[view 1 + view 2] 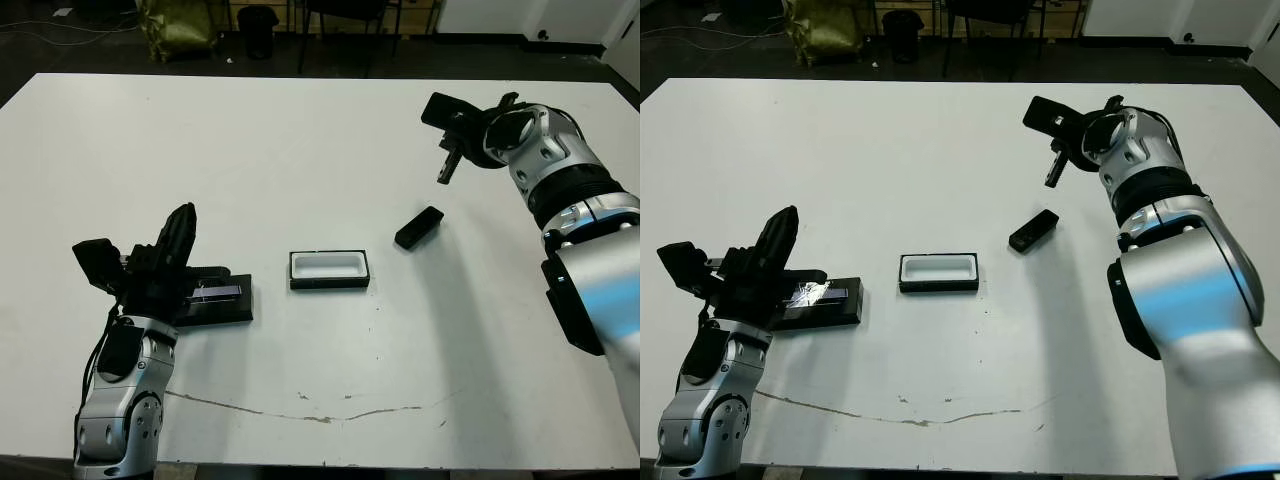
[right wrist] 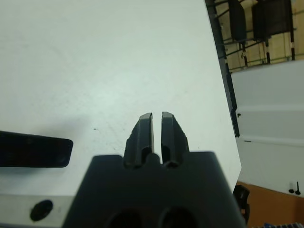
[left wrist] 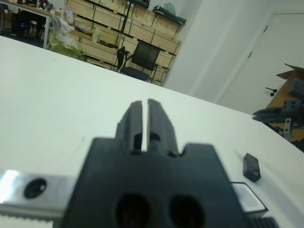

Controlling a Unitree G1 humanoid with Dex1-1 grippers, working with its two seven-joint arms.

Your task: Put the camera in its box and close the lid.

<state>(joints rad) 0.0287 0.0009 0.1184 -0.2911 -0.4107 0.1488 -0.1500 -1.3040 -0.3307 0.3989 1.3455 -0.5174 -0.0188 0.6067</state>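
On our left, the left gripper (image 1: 183, 225) hovers by the lid (image 1: 215, 296), fingers pressed nearly together and holding nothing. The lid lies flat on the table (image 1: 300, 150), just left of the open box (image 1: 329, 270), whose white inside is empty. Right of the box, near but apart, the camera (image 1: 419, 227) lies angled. Our right gripper (image 1: 447, 168) hangs above and beyond it, fingers narrow too, empty. We should probably open those fingers, turn them across the camera's slim width, then come straight down.
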